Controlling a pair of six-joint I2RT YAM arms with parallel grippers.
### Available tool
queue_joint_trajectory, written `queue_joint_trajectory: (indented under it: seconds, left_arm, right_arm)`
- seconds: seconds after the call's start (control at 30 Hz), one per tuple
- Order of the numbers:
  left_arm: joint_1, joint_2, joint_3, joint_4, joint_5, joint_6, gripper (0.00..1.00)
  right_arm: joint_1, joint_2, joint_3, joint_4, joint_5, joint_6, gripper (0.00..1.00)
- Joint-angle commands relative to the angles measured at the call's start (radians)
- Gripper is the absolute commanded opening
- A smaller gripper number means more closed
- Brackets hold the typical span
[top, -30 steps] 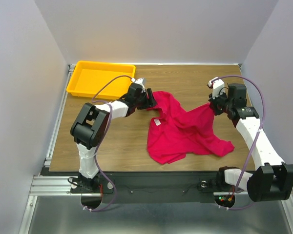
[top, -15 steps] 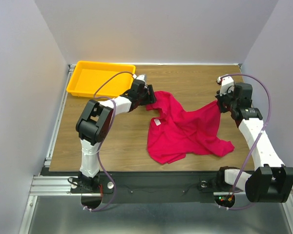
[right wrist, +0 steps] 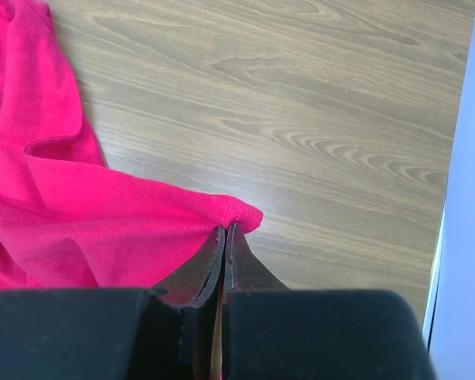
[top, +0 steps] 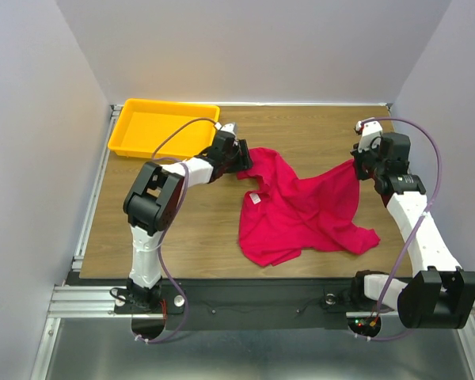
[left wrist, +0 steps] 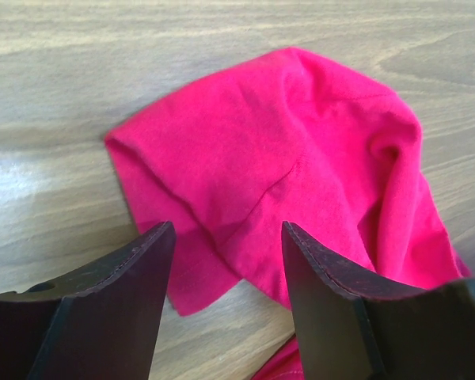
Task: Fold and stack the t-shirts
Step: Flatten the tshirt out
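Far left, back corner of the wood-grain bench [top: 190, 226]: a shallow yellow plastic tray [top: 162, 127].

Left gripper [left wrist: 227, 237]: just right of the tray, low over the bench, jaws standing wide. In the wrist view its two dark fingers [left wrist: 119, 301] straddle the hemmed corner of one sleeve of the bright crimson-pink short-sleeved cloth t-shirt [top: 301, 214]. Nothing is clamped between them. Whether the tips touch the cloth cannot be told.

T-shirt: only one is in view. It lies crumpled at mid-bench, spread between the two arms, with its small white neck label [top: 255, 199] facing up.

Right gripper [right wrist: 224, 233]: closed tight on a small pinch of the shirt's edge, which peaks just past the fingertips. The cloth hangs away from that pinch toward the left, raised off the wood there.

Handling, as judged:
- The shirt looks light, limp and not fragile, with no stiffness of its own, so any unsupported part sags and folds over itself.
- Dragged across the wood it is likely to bunch rather than slide flat.
- The best holds are hems and seams, where the cloth is doubled. A thin single-layer pinch may slip out.
- The sleeve hem between the left fingers looks a sound place to close, opposite the right-hand hold, so the shirt can be drawn flat.
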State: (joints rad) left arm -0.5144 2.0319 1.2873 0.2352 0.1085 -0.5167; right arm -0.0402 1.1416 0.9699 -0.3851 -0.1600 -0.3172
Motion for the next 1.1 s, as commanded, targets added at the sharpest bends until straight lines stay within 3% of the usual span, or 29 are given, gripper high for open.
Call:
queue_joint_trajectory:
  seconds: [0.0, 0.33, 0.83, 0.9, 1.0, 1.03, 1.07]
  left_arm:
    - [0.004, 0.002, 0.061, 0.033, 0.017, -0.011, 0.66]
    - [0.004, 0.060, 0.109, 0.013, 0.054, -0.017, 0.58]
    - [-0.003, 0.037, 0.083, -0.011, 0.077, 0.040, 0.58]
    - [-0.006, 0.048, 0.086, -0.016, 0.092, 0.050, 0.51]
    - [-0.004, 0.053, 0.078, -0.004, 0.129, 0.066, 0.24]
    - [-0.004, 0.047, 0.072, 0.009, 0.131, 0.069, 0.04]
    - [-0.006, 0.038, 0.064, 0.015, 0.129, 0.076, 0.00]
  right_arm:
    - [-0.009, -0.005, 0.030, 0.068, 0.017, 0.006, 0.01]
    - [-0.010, 0.001, 0.035, 0.077, 0.020, 0.018, 0.01]
    - [-0.027, 0.024, 0.084, 0.112, 0.097, 0.084, 0.01]
    - [-0.029, 0.029, 0.093, 0.118, 0.105, 0.090, 0.01]
    - [-0.036, 0.040, 0.114, 0.126, 0.109, 0.107, 0.01]
    - [-0.038, 0.044, 0.122, 0.127, 0.115, 0.110, 0.01]
    - [-0.041, 0.047, 0.130, 0.129, 0.123, 0.112, 0.01]
